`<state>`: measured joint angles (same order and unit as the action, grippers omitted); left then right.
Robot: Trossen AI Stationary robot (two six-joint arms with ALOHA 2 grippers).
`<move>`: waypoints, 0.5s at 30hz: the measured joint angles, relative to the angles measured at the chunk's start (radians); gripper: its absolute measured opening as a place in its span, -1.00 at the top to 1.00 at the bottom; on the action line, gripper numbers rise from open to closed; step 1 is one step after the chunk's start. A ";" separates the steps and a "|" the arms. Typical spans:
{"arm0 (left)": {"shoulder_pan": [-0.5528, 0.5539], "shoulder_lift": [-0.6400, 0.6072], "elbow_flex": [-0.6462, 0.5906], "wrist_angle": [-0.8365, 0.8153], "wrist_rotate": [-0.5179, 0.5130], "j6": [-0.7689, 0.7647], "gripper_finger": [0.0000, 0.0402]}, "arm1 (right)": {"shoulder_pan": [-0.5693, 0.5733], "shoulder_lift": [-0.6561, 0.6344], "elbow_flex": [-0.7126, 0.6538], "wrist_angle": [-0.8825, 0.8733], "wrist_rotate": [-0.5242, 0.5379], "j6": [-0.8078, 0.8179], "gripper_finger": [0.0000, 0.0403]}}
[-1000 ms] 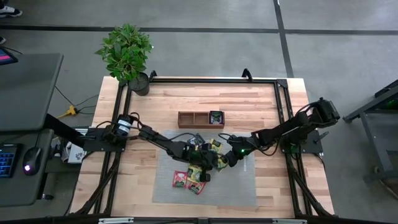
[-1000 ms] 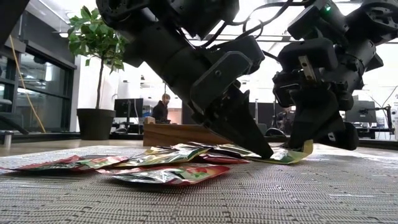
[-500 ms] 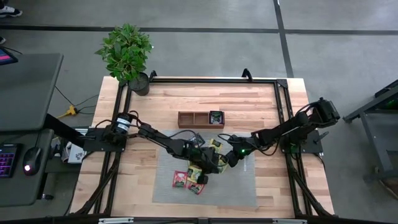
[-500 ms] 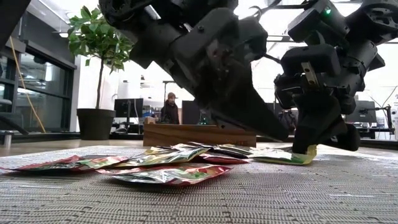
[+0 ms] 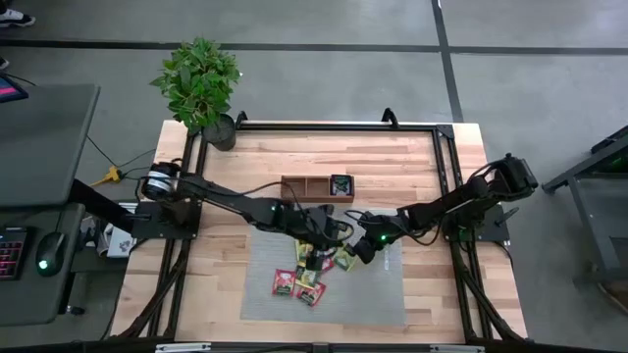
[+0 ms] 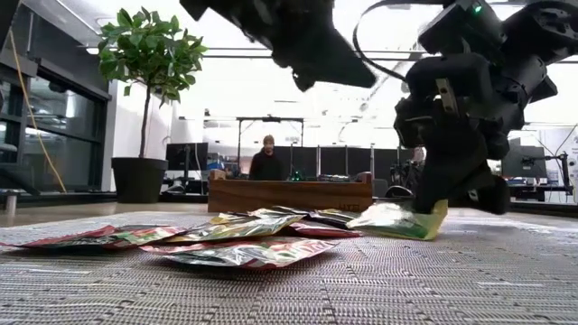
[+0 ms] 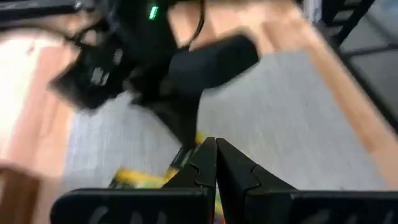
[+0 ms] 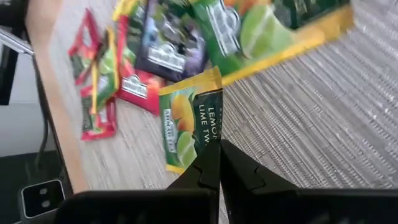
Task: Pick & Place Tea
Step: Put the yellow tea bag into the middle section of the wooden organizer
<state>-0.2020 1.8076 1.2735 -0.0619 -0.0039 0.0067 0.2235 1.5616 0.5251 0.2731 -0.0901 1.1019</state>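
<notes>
Sachet (image 8: 189, 127) in right gripper (image 8: 217, 163)

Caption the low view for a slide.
Right gripper lifts a yellow-green tea sachet off the grey mat.

open-plan office: monitor rows (image 6: 316, 161), desks, walking person (image 6: 266, 161).
</notes>
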 joint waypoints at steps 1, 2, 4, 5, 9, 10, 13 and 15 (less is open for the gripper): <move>0.000 -0.016 -0.010 -0.012 -0.011 0.012 1.00 | 0.000 -0.012 0.003 -0.003 0.009 -0.006 1.00; 0.000 -0.033 -0.024 -0.010 -0.012 0.016 1.00 | 0.000 -0.028 0.003 -0.007 0.018 -0.013 1.00; 0.000 -0.067 -0.067 0.018 -0.024 0.011 1.00 | 0.000 -0.057 0.003 -0.007 0.035 -0.028 1.00; 0.000 -0.082 -0.091 0.023 -0.035 0.000 1.00 | -0.001 -0.076 0.004 -0.015 0.043 -0.035 1.00; -0.001 -0.137 -0.228 0.067 -0.058 -0.066 1.00 | -0.013 -0.161 0.005 -0.061 0.073 -0.080 1.00; -0.001 -0.146 -0.270 0.116 -0.058 -0.087 1.00 | -0.019 -0.186 0.005 -0.083 0.075 -0.094 1.00; -0.001 -0.208 -0.416 0.268 -0.059 -0.150 1.00 | -0.044 -0.256 0.019 -0.169 0.075 -0.156 1.00; -0.001 -0.232 -0.501 0.423 -0.059 -0.198 1.00 | -0.064 -0.292 0.057 -0.277 0.073 -0.216 1.00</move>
<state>-0.2028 1.5751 0.7727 0.3608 -0.0633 -0.1913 0.1592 1.2692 0.5823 -0.0043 -0.0171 0.8855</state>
